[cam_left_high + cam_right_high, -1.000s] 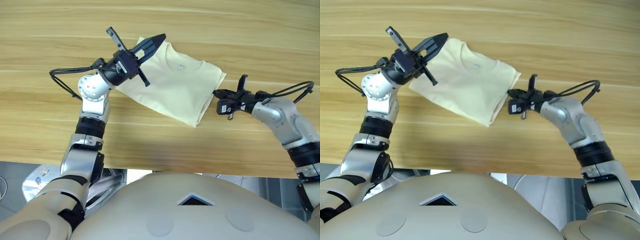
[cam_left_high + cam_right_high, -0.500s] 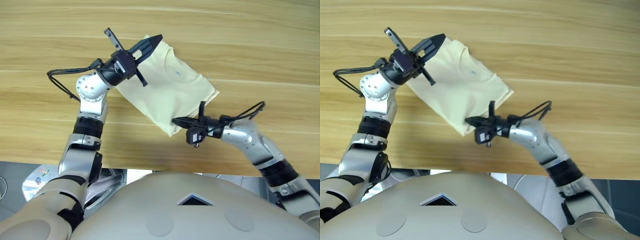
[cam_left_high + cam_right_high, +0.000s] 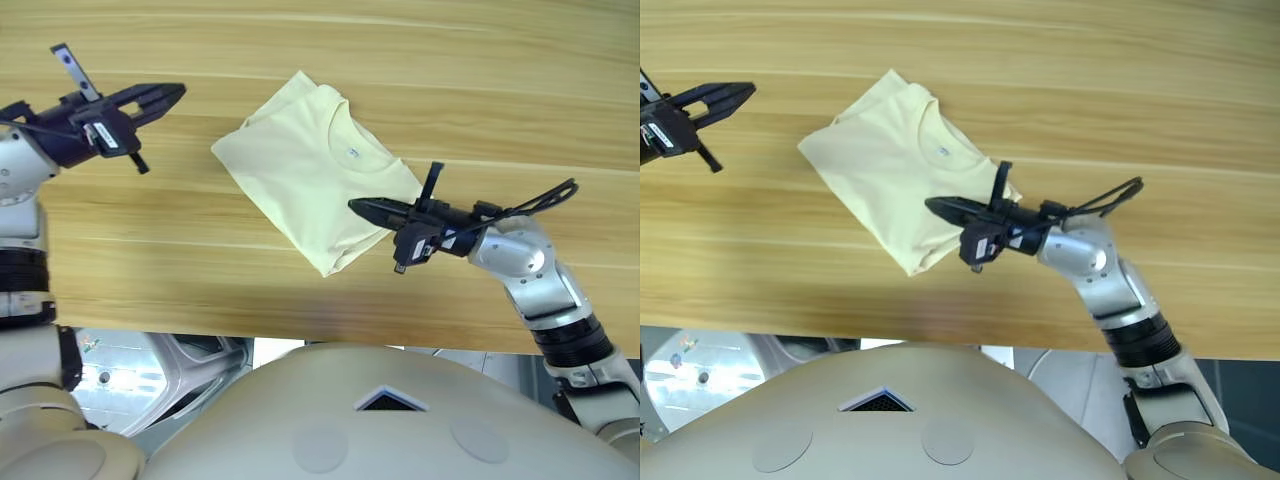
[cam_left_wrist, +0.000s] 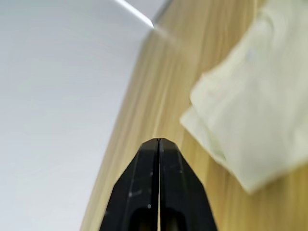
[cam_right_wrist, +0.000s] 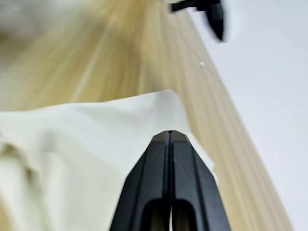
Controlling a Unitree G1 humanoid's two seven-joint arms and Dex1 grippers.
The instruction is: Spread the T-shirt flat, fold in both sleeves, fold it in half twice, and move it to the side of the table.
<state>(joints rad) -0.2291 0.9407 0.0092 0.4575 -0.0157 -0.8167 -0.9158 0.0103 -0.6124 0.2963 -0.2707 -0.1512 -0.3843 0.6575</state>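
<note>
Right, the T-shirt (image 3: 315, 185) lies at the centre of the left eye view on the table (image 3: 500, 80). It is a compact folded packet set on the diagonal, collar face up. To my eye the folding is done and only the move to the side is left.

The right gripper (image 3: 358, 205) is above the packet's lower right edge, fingers pressed together, tip over the cloth. In the right wrist view I see no fabric pinched between them, and the tip is clear of the shirt. I judge it is pulling back up from the packet rather than nudging or sliding it.

The left gripper (image 3: 172, 92) is in the upper left of the frame, well apart from the shirt, its fingers closed on nothing. I take it that it is on the move.

Count: one T-shirt, two grippers, one table.
</note>
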